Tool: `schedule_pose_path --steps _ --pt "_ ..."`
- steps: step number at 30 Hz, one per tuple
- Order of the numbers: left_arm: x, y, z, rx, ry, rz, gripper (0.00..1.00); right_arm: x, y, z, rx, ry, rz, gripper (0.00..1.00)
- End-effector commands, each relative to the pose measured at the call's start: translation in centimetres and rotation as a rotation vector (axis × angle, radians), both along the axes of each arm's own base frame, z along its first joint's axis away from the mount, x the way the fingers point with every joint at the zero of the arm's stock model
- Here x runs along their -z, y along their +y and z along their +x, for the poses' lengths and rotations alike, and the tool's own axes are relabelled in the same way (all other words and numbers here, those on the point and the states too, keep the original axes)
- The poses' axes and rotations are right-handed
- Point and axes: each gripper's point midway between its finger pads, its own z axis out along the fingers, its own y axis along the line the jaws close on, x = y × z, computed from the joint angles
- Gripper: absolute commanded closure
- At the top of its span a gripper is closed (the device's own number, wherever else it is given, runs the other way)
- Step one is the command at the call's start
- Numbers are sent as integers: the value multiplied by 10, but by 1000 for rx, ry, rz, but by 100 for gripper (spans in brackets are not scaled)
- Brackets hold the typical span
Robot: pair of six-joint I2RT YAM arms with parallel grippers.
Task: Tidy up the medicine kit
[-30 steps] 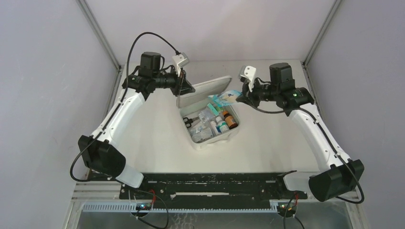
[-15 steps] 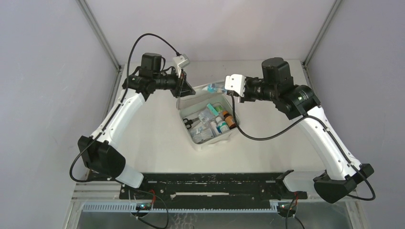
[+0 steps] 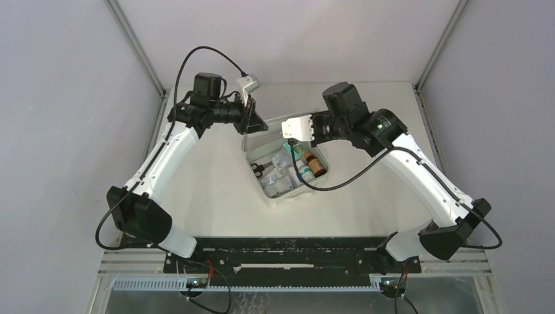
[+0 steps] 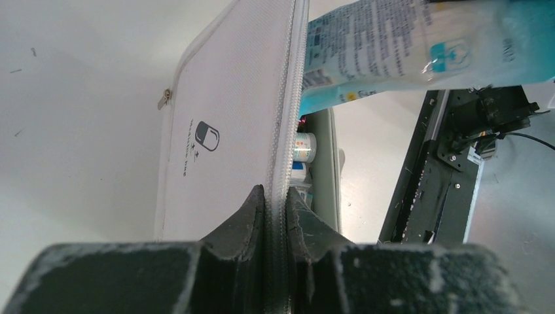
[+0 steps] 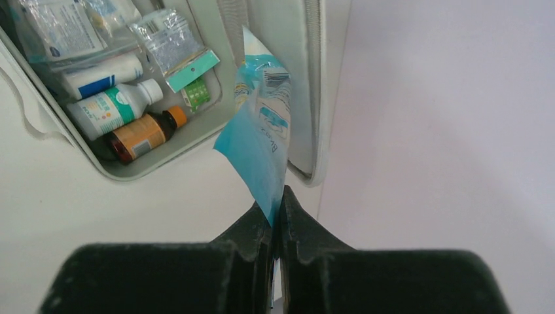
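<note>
The medicine kit (image 3: 298,191) lies open mid-table, a white zip case with bottles and sachets in its tray. My left gripper (image 3: 254,122) is shut on the zipper edge of its lid (image 4: 229,118) and holds the lid upright; the pill logo (image 4: 207,136) faces the left wrist camera, and the jaws (image 4: 276,196) pinch the rim. My right gripper (image 5: 277,204) is shut on a corner of a blue-and-white flat packet (image 5: 262,144). It holds the packet between the upright lid (image 5: 304,85) and the tray (image 5: 163,157). From above, the right gripper (image 3: 286,139) is over the tray's far side.
The tray holds a brown bottle (image 5: 141,137), a white bottle with a green label (image 5: 111,108), sachets and scissors (image 3: 258,168). Grey walls enclose the table on three sides. A black rail (image 3: 288,252) runs along the near edge.
My right arm has turned its gripper and raised the packet a little, close to the lid. My left gripper has kept hold of the lid.
</note>
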Motion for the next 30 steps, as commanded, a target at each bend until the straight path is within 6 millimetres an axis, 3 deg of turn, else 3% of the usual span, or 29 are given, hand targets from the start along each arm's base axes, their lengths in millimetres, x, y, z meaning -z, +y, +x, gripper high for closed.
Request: schedule_pose_path --steps 1,9,21,30 --pt "-20 -5 -13 31 14 -51 100 -20 1 11 29 -100 -28 100" --pt "-19 -5 -16 38 18 -54 100 -18 12 18 64 -92 -9 100" --pt "-17 -6 -14 31 18 -59 100 -36 10 16 144 -27 110 100" --pt "-17 -7 -17 39 22 -68 100 -15 20 29 182 36 118 100"
